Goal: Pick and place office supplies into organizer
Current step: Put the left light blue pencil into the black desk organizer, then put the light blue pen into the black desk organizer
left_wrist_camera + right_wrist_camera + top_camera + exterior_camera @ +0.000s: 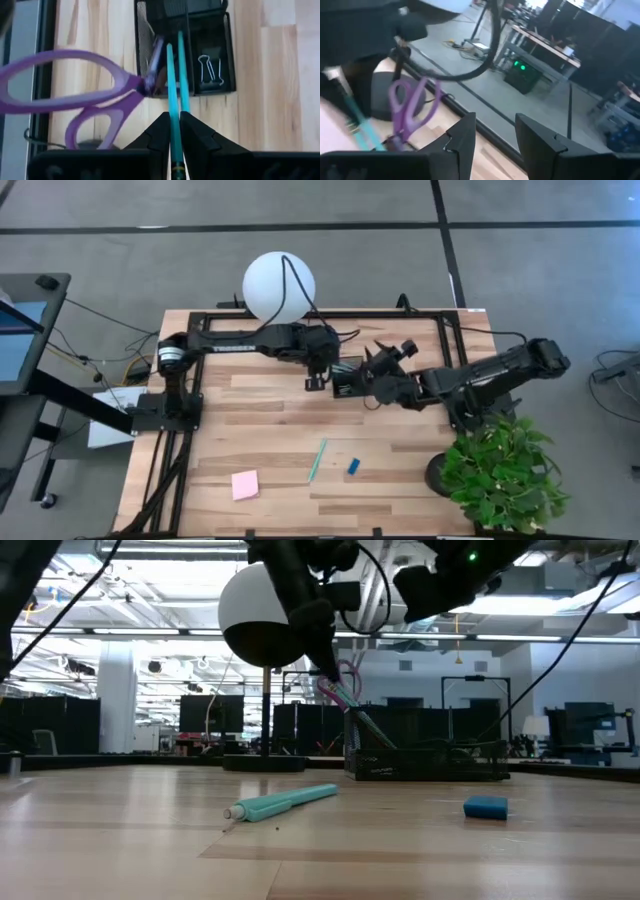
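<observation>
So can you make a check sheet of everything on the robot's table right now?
Surface: wooden table.
Job's things: organizer holds purple scissors, pens, clips; teal pen, blue eraser, pink sticky pad lie loose.
Clutter: globe lamp, plant.
Grippers: left gripper pinches a teal pen over the organizer; right gripper open, empty.
Cables: black lead across the lamp.
Surroundings: grey floor, desks beyond.

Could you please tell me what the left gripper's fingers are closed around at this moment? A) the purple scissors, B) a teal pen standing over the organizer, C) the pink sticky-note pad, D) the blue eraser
B: in the left wrist view the left gripper pinches a teal pen whose tip reaches into the black organizer, beside the purple scissors.
</observation>
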Action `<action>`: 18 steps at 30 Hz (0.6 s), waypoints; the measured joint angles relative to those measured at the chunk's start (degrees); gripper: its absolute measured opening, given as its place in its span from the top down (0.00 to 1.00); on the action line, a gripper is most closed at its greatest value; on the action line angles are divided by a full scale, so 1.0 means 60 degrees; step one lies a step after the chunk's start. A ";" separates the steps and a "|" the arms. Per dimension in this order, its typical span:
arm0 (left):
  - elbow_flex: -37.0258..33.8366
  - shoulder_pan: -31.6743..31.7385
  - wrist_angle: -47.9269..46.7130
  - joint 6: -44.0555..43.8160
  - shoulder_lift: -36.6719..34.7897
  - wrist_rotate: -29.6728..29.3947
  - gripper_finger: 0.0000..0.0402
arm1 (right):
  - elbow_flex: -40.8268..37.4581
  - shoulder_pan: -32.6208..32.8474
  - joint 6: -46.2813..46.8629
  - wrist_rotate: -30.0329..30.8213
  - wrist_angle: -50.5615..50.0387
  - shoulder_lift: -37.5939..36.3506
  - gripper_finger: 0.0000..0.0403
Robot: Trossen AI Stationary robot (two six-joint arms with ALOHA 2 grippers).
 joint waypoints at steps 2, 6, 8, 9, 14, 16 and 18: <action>0.0050 0.0000 0.0272 0.0039 0.0068 -0.0042 0.92 | 0.0004 -0.0214 -0.0010 -0.0112 -0.0048 0.0000 0.67; 0.0068 0.0000 0.0748 0.0356 0.0143 -0.0091 0.89 | 0.0004 -0.0545 -0.0006 -0.0275 -0.0076 0.0001 0.67; 0.0068 -0.0007 0.0943 0.0374 0.0143 -0.0255 0.87 | 0.0004 -0.0660 0.0003 -0.0391 -0.0081 0.0000 0.67; 0.0068 -0.0005 0.0975 0.0370 0.0143 -0.0319 0.85 | 0.0004 -0.0726 0.0007 -0.0538 -0.0116 0.0000 0.67; 0.0068 -0.0004 0.0868 0.0363 0.0143 -0.0333 0.79 | 0.0004 -0.0992 0.0075 -0.1246 -0.0153 0.0000 0.67; 0.0068 -0.0004 0.0781 0.0211 0.0138 -0.0330 0.77 | 0.0004 -0.1078 0.0072 -0.1241 -0.0145 0.0000 0.67; 0.0080 -0.0004 0.0531 -0.0104 0.0039 -0.0318 0.77 | 0.0004 -0.1181 0.0066 -0.1262 -0.0161 0.0000 0.67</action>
